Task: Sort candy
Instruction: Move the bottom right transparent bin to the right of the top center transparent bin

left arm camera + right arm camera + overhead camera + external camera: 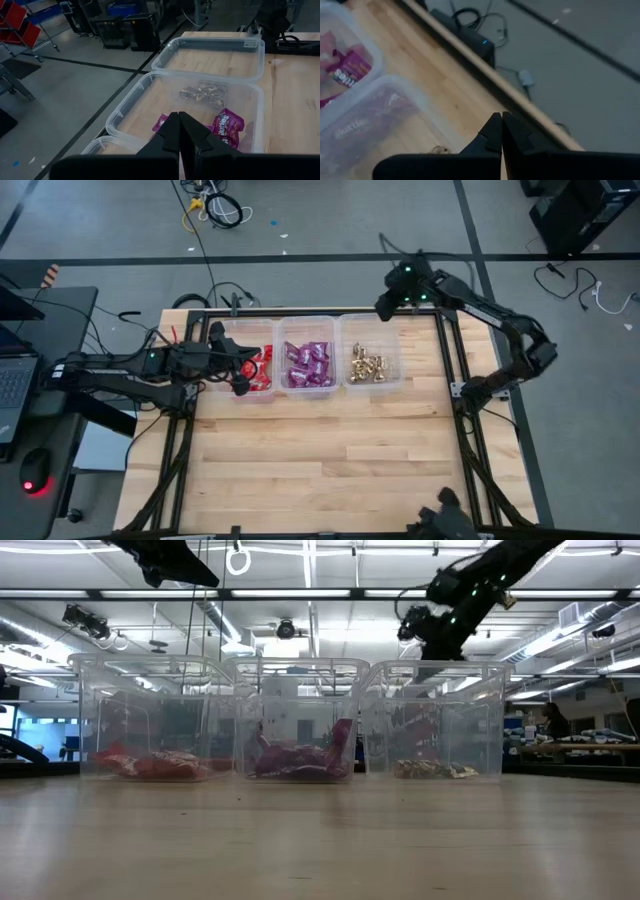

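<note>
Candy (308, 366) sorted in three bins

The tabletop (320, 460) is pale blond wood in narrow planks, framed by black rails. 3 clear, colourless plastic bins (308, 366) stand in 1 row on it. The red packets (262, 370) are bright red with small white markings. The purple packets (308, 365) are magenta-purple with white lettering. The gold foil-wrapped pieces (370, 366) are shiny gold-brown. Both arms are matte black; the right arm (500, 330) shows small green lights. The floor (330, 220) is grey with dark stripes.
</note>
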Tool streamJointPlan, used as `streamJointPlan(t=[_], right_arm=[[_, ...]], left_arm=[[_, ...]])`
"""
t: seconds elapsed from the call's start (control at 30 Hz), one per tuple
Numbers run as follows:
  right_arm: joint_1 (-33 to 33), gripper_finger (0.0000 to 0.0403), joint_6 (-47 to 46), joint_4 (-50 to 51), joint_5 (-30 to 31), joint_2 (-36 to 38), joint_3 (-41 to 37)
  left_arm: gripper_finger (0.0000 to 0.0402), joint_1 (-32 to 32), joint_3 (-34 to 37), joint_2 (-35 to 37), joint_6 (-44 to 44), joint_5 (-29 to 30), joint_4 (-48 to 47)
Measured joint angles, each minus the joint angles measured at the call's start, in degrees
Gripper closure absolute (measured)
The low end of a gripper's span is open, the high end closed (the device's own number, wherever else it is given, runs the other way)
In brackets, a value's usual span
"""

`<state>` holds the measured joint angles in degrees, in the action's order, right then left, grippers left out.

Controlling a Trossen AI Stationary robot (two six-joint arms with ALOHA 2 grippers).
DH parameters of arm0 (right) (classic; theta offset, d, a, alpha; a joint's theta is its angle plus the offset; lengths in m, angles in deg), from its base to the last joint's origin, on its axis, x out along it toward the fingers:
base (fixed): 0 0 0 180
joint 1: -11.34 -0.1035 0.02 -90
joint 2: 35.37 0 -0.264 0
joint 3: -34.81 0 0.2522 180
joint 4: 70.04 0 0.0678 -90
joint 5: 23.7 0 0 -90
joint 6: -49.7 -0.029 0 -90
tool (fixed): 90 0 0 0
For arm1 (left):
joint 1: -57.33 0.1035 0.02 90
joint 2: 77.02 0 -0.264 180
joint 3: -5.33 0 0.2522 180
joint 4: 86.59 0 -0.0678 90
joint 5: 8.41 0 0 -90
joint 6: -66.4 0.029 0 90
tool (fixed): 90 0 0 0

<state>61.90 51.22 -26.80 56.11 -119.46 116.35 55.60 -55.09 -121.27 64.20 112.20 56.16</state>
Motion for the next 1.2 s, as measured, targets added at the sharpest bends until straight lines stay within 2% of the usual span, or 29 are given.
streamJointPlan(t=[0.13, 0.3, 0.5, 0.63, 0.9, 1.2], right_arm=[[-0.2, 0.0403, -0.9, 5.9, 4.3, 7.1, 0.5], [-2.8, 0.0403, -4.7, 18.3, 5.1, 14.6, 0.5], [-9.7, 0.0403, -12.1, 34.5, 12.7, 18.3, 0.5], [-14.8, 0.0403, -18.4, 42.2, 16.6, 19.3, 0.5], [-23.2, 0.0403, -26.0, 41.6, 16.7, 19.6, -5.5], [-26.0, 0.0403, -28.0, 32.9, 15.5, 19.6, -11.2]], left_arm=[[0.0400, 0.0, 0.0, -0.3, -0.4, 0.0, -0.4], [0.0400, 0.0, 0.0, -0.4, -3.2, -2.2, -7.3], [0.0400, 0.0, 0.0, -0.4, -11.8, -4.9, -20.6], [0.0400, 0.0, 0.0, -0.4, -12.6, -4.8, -24.4], [0.0401, 0.1, 0.1, -5.1, -7.5, -4.7, -21.3], [0.0401, 3.3, 0.2, -14.8, -7.3, -4.3, -18.6]])
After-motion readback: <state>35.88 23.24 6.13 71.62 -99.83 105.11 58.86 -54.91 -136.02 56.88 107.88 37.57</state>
